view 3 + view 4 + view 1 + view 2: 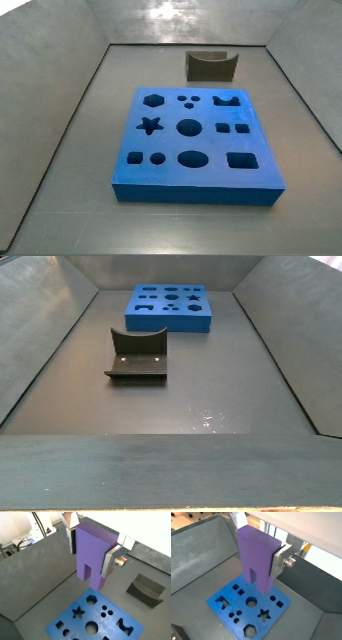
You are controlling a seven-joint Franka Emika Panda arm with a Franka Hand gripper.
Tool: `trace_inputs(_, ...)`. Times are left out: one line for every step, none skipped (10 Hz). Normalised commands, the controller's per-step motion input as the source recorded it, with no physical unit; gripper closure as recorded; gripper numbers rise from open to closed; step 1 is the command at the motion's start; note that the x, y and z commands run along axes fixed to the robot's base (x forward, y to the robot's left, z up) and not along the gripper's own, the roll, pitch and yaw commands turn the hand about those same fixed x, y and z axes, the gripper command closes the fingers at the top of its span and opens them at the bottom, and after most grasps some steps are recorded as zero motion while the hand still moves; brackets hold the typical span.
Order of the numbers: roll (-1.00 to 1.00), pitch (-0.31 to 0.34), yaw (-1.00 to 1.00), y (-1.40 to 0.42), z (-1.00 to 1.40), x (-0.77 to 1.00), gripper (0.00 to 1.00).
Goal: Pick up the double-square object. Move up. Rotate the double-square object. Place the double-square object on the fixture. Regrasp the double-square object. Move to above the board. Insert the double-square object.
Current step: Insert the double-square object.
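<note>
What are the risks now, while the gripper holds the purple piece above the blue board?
1. The gripper is out of both side views, high above the board; any misalignment shows late.
2. The fingers grip the double-square object near its upper end, so the prongs may swing on contact.
3. Many cut-outs lie close together; the prongs might meet a wrong one.

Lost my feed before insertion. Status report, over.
Gripper shut on double-square object, in both wrist views, prongs down. Hanging above the board. Fixture bare. Nothing in the way.
</note>
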Motion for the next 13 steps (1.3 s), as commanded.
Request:
trace_inputs(0.18, 0.0, 0.0, 0.0, -0.13, 0.32, 1.0)
trace_inputs(0.25, 0.06, 0.0, 0.0, -0.18, 0.27, 1.0)
trace_inputs(0.25, 0.1, 0.0, 0.0, -0.23, 0.29, 1.0)
trace_inputs(0.26, 0.054, 0.0, 0.0, -0.27, 0.36, 1.0)
trace_inputs(0.2, 0.0, 0.0, 0.0, -0.36, 0.4, 1.0)
trace_inputs(0.17, 0.006, 0.0, -0.09, -0.37, 0.41, 1.0)
trace_inputs(0.13, 0.009, 0.0, -0.12, -0.36, 0.44, 1.0)
trace_inputs(0.13, 0.0, 0.0, -0.16, -0.38, 0.43, 1.0)
trace_inputs(0.15, 0.0, 0.0, -0.16, -0.43, 0.39, 1.0)
trace_inputs(0.17, -0.069, 0.0, -0.15, -0.43, 0.36, 1.0)
trace_inputs(0.21, -0.057, 0.0, -0.15, -0.39, 0.36, 1.0)
trace_inputs(0.21, -0.063, 0.0, -0.17, -0.4, 0.37, 1.0)
trace_inputs(0.23, -0.054, 0.0, -0.17, -0.41, 0.37, 1.0)
